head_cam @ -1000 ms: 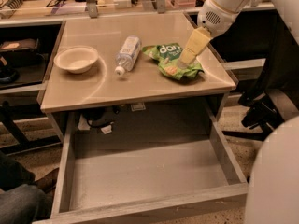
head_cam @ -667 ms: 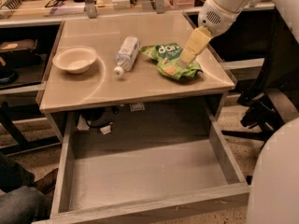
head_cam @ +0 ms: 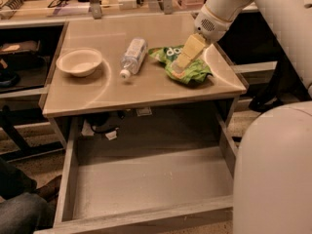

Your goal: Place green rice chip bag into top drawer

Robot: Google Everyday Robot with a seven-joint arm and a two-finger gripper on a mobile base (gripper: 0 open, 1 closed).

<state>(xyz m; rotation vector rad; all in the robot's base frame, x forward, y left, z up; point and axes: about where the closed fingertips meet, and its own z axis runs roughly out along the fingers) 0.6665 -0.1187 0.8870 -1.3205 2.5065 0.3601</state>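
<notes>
Gripper [head_cam: 181,66] above green rice chip bag [head_cam: 197,75], beside bottle [head_cam: 132,56] on tabletop [head_cam: 122,92]; top drawer [head_cam: 146,182] open below.

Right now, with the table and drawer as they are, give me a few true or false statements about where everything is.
1. The green rice chip bag lies on the tabletop. True.
2. The top drawer is pushed shut. False: it is pulled open, below the tabletop.
3. The water bottle stands upright. False: it lies on its side between the bowl and the bag.
4. The gripper is above the green rice chip bag. True.
5. The bag is already inside the drawer. False: it is on the tabletop.
</notes>
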